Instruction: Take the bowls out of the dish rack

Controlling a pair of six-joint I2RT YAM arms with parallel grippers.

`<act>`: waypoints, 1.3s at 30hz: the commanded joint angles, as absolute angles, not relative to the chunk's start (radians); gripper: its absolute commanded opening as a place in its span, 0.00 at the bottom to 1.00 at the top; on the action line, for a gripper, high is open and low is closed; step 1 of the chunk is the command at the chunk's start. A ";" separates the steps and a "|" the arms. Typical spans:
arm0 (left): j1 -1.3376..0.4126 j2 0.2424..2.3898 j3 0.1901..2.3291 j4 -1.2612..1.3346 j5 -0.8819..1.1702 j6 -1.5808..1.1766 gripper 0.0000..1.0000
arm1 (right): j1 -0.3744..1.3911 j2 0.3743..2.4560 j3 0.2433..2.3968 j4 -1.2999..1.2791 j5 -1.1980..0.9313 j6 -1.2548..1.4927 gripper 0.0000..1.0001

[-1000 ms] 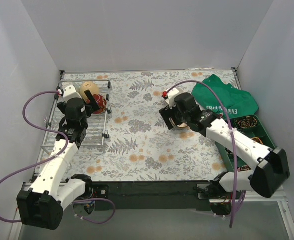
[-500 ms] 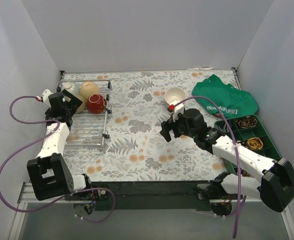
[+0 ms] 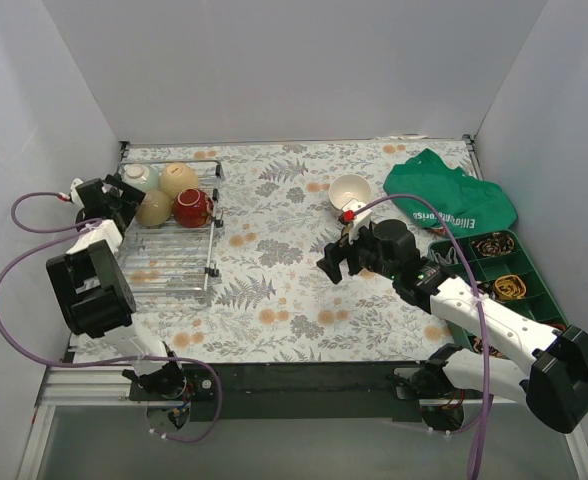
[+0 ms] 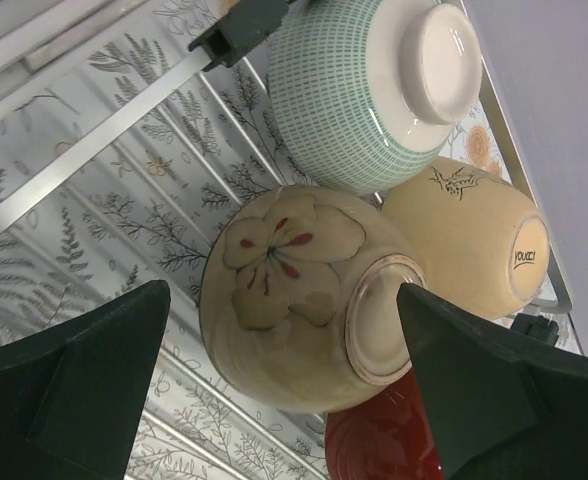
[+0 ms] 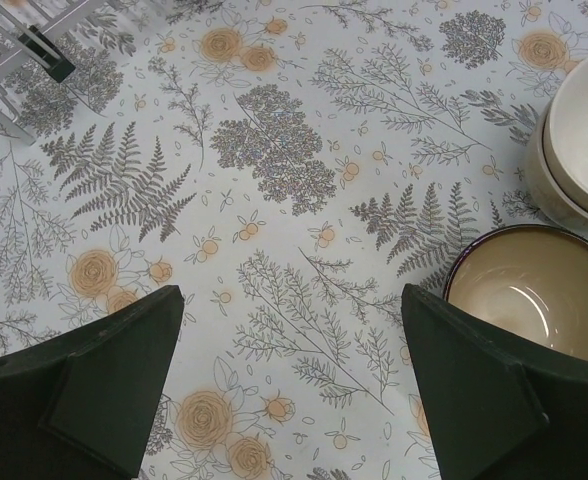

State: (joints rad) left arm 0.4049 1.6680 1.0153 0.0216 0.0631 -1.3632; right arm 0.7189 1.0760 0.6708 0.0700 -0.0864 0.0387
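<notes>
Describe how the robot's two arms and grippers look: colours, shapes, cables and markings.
Both the left arm and the right arm have white tubular links joined by chunky black joint housings. A thin purple cable loops off each, with a small red tab near the wrist. The left gripper and right gripper have dark, angular, wedge-shaped fingers.

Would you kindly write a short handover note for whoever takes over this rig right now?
Left gripper: open, empty, fingers lined up on the flowered beige bowl in the dish rack.
Right gripper: open, empty, above the table beside the unloaded bowls.
In the rack: four bowls: that one, the mint bowl, the tan bowl, the red bowl.
Done: cream bowl and dark-rimmed bowl stand on the table.
Left: unload those four.
</notes>
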 commanded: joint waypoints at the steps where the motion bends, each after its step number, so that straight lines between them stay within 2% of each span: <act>1: 0.434 1.712 1.084 0.072 0.181 -1.315 0.98 | 0.729 1.068 0.666 0.120 -0.103 0.020 0.99; 23: 0.474 1.910 1.157 -0.075 0.457 -1.276 0.98 | 0.732 1.088 0.661 0.130 -0.117 0.003 0.98; 35: 0.482 1.914 1.173 -0.097 0.566 -1.351 0.98 | 0.733 1.091 0.660 0.133 -0.132 0.003 0.97; 38: 0.482 1.887 1.161 -0.077 0.577 -1.365 0.94 | 0.733 1.094 0.657 0.138 -0.135 0.003 0.96; 39: 0.480 1.878 1.158 -0.072 0.580 -1.371 0.89 | 0.733 1.095 0.657 0.140 -0.140 0.003 0.96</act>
